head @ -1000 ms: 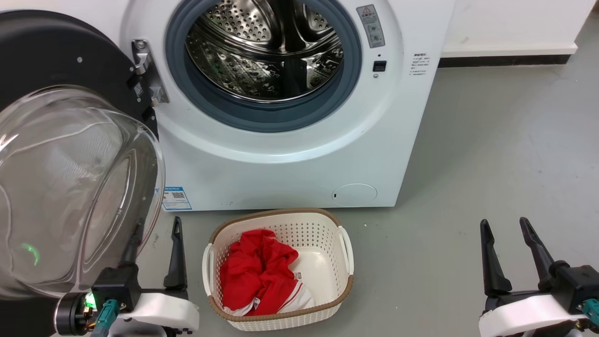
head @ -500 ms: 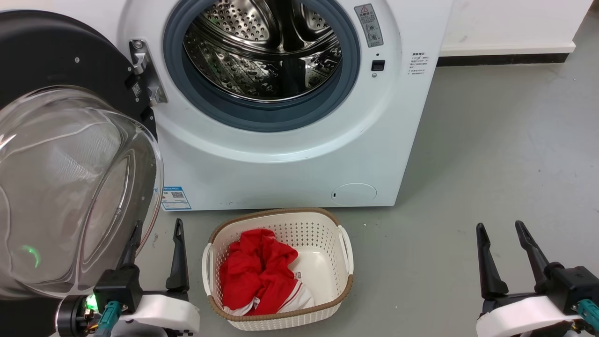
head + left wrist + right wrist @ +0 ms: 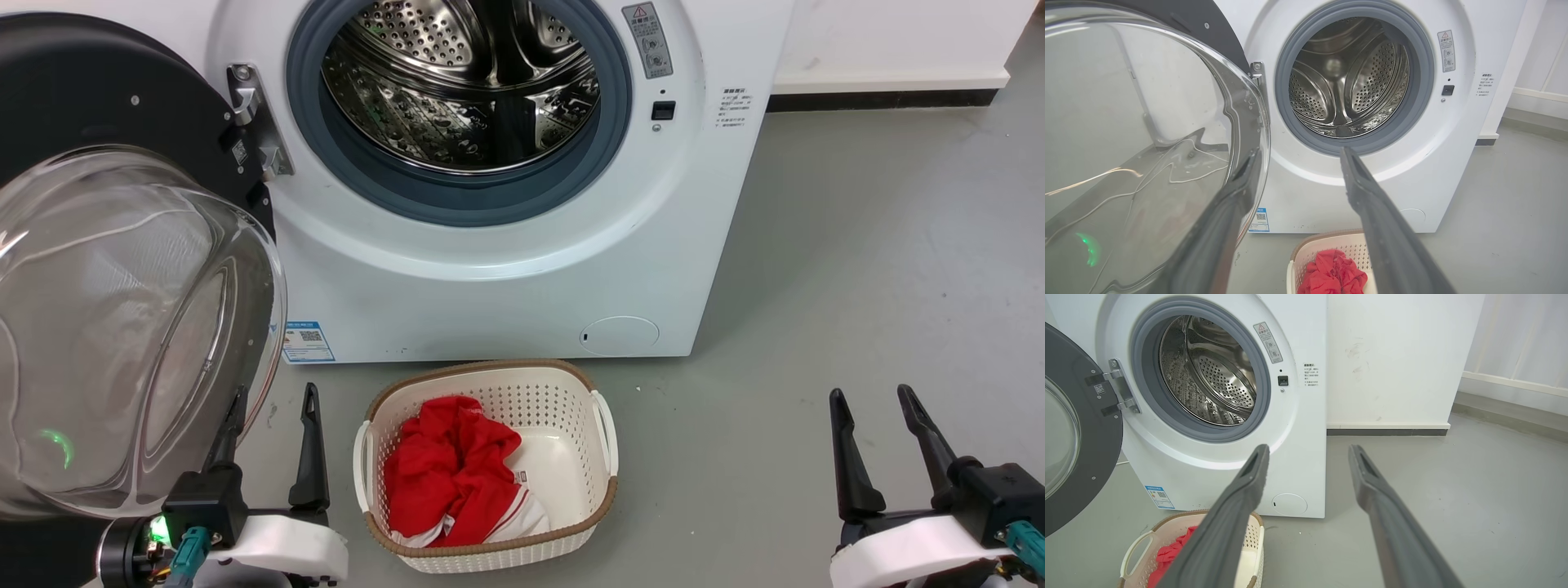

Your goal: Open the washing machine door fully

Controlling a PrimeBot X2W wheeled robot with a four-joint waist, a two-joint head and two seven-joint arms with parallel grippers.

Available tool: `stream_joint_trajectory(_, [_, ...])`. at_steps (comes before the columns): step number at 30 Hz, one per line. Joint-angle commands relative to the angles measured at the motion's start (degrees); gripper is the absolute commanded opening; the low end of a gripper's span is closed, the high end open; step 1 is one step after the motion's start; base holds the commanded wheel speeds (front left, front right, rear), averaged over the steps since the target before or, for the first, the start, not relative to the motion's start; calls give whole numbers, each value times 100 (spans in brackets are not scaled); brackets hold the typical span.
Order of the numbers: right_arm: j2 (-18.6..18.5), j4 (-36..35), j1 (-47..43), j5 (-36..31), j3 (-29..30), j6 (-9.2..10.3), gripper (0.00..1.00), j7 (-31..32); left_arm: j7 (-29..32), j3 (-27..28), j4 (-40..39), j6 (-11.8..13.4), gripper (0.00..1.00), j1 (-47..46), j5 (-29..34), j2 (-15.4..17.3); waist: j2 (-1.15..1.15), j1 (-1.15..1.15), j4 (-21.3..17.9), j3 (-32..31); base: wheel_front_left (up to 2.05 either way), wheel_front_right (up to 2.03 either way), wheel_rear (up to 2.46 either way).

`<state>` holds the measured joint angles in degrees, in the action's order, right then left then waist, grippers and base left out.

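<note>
The white washing machine [image 3: 490, 278] stands ahead with its steel drum [image 3: 457, 90] exposed. Its round black door [image 3: 90, 90] is swung far out to the left on a metal hinge [image 3: 253, 122], and the clear glass bowl [image 3: 122, 327] bulges toward me. My left gripper [image 3: 273, 400] is open at the lower left; one finger sits just behind the bowl's edge [image 3: 1257, 134], whether touching I cannot tell. In the left wrist view the left gripper [image 3: 1298, 153] holds nothing. My right gripper [image 3: 873, 396] is open and empty over the floor at the lower right, and the right wrist view shows the right gripper [image 3: 1308, 449], the machine [image 3: 1298, 465] and the door [image 3: 1094, 457].
A white perforated laundry basket [image 3: 604, 441] with red clothing [image 3: 449, 465] sits on the grey floor right before the machine, between my grippers. A white wall with a dark skirting [image 3: 882, 102] runs to the right of the machine. Open floor lies to the right.
The whole head picture has shifted slightly, so the camera moved. The door, basket and both grippers keep their places relative to each other.
</note>
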<state>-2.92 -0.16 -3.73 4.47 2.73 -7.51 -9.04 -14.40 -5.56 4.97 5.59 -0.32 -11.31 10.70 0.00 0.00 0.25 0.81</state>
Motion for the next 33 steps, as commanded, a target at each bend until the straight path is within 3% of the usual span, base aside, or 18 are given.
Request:
stream_joint_trajectory(1, [10,-9,50,-25,-8,4,100,-8,-40,-12,-9,18,100,-2,-8,20,0,0,-3,7,0,0,0])
stream_joint_trajectory(14, [10,-21,93,-27,-6,4,100,-42,-62,-14,-5,35,100,-74,-24,41,0,0,-14,120,0,0,0])
stream_joint_trajectory(15, [0,1,28,2,-5,0,0,-10,-40,-2,1,13,0,-14,-47,15,0,0,-14,121,0,0,0])
stream_joint_trajectory(19, [1,179,-53,104,-23,0,0,6,7,9,189,-4,0,71,-144,-68,0,0,-15,121,0,0,0])
stream_joint_trajectory(33, [-69,404,155,1812,-30,0,0,232,402,241,322,-249,0,-68,-1630,-199,0,0,-16,101,0,0,0])
